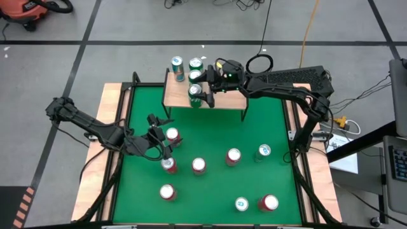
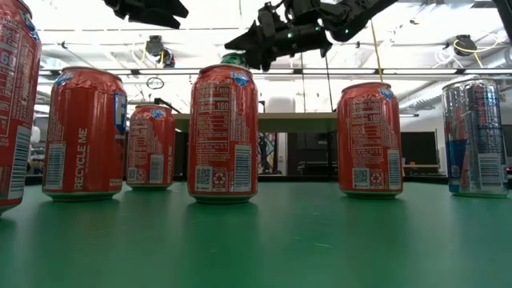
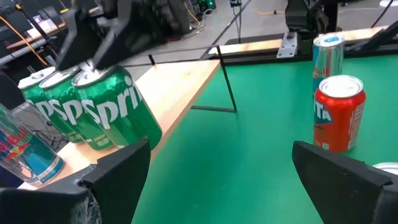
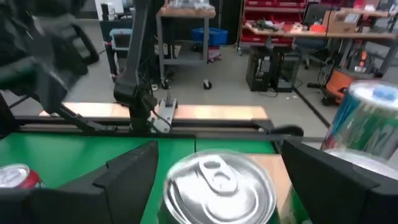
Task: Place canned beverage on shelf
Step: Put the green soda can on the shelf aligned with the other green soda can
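Observation:
The shelf (image 1: pixel 222 98), a light plank on thin black legs, stands at the far side of the green table (image 1: pixel 210 133). Upright on its left part are three green cans and a blue-silver can (image 1: pixel 177 67). My right gripper (image 1: pixel 205 92) is open and level over the shelf. Its fingers flank the top of the nearest green can (image 4: pixel 217 180), which rests on its base, with a slim gap on each side. My left gripper (image 1: pixel 159 141) hangs open above the table's left part with nothing between its fingers (image 3: pixel 118 168).
Several red cans stand on the green table, among them ones beside my left gripper (image 1: pixel 172 135) and at mid table (image 1: pixel 199 165). Two blue-silver cans (image 1: pixel 264 151) (image 1: pixel 241 203) stand at the right. The shelf's right half (image 3: pixel 180 87) is bare.

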Available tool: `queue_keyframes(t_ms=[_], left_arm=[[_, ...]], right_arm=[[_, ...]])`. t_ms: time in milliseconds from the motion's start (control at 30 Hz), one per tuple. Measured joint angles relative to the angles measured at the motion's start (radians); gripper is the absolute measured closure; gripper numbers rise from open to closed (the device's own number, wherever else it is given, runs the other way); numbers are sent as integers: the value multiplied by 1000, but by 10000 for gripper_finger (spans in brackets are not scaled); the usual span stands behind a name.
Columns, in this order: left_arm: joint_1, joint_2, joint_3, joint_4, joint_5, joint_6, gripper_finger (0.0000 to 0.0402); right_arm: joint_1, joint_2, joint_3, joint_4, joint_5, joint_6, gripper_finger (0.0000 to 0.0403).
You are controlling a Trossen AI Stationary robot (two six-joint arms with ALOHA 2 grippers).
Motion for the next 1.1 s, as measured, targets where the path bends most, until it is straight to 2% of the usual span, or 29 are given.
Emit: queue_keyframes(t_ms=[200,367,667,867,1100], left_arm=[[0,0,-1,11,0,0,17],[0,0,-1,15,0,-2,17],[0,0,-1,23,7,-27,17],[0,0,-1,24,17,-47,17],[0,0,-1,38,17,-54,17]], right_arm=[[20,-86,0,-16,-1,18,71],[62,-169,0,-160,4,10,71],[223,-218,-2,-414,160,-49,91],[312,-212,-96,-353,192,-62,126],[324,-203,-240,-224,297,-38,184]])
